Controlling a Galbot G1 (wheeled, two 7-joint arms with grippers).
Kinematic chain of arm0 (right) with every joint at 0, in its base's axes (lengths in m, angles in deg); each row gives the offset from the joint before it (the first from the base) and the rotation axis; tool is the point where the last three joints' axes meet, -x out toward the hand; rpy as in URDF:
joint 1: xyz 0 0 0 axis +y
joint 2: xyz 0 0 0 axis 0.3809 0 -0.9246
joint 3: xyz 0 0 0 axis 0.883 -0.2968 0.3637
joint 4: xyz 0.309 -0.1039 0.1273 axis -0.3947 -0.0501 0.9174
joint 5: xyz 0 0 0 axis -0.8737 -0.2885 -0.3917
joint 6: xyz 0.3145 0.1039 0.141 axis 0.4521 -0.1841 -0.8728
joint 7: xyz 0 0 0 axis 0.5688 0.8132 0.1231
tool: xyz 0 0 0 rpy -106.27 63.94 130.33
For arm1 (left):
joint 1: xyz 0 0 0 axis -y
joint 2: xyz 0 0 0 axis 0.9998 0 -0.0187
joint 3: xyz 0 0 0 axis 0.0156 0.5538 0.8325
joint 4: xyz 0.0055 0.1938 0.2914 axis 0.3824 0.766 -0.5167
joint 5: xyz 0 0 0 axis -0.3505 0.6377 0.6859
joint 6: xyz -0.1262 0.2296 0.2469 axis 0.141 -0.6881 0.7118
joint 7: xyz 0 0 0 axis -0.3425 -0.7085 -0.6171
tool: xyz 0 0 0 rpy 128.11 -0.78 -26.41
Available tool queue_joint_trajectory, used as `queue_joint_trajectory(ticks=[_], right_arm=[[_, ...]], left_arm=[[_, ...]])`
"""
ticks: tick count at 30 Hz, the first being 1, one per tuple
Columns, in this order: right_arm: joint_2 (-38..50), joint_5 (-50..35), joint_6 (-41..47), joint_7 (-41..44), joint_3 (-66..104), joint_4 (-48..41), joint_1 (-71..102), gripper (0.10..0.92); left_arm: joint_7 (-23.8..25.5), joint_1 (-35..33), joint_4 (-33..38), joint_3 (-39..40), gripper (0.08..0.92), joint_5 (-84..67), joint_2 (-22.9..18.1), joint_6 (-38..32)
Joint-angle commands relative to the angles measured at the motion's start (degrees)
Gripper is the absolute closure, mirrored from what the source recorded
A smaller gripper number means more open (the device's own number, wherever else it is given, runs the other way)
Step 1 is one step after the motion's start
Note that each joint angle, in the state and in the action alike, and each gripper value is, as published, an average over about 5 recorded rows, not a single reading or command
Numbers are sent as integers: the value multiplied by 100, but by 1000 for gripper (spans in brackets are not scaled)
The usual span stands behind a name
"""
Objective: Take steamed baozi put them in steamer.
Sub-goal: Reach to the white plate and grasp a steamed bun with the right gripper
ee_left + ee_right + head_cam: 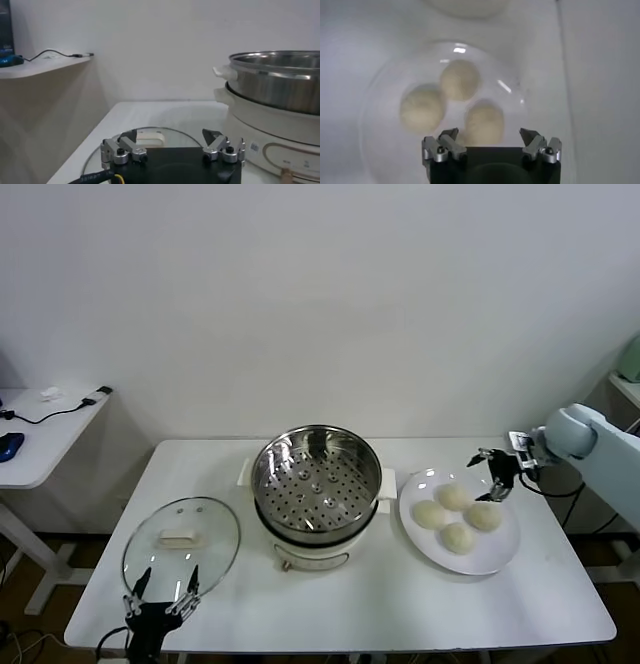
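Baozi, all four, are seen on the white plate, right of the empty steamer. Right claw is held open above the plate's far edge. Buns are judged soft, light, easily dented; a gentle side pinch is advised. Left claw is parked open near the glass lid at the desk's near-left.

Four cream-white steamed baozi sit on a plain white plate. The steamer is shiny silver steel, its tray dotted with round holes, over a white base. A clear glass lid has a white handle. The counter is white.
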Motion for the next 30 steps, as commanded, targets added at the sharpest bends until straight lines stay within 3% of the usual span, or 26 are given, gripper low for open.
queue_joint_trajectory(ticks=[1,24,30], right_arm=[[-1069,-121,111,354,-1155,-1374,-620,203],[-1989,265,354,-243,-265,-2431,359,204],[-1937,466,351,-183,-265,-2337,295,290]], left_arm=[[6,101,-121,-7,177,1,1,-8],[82,202,-390,9,177,138,38,-79],[76,191,-366,8,177,176,21,-79]])
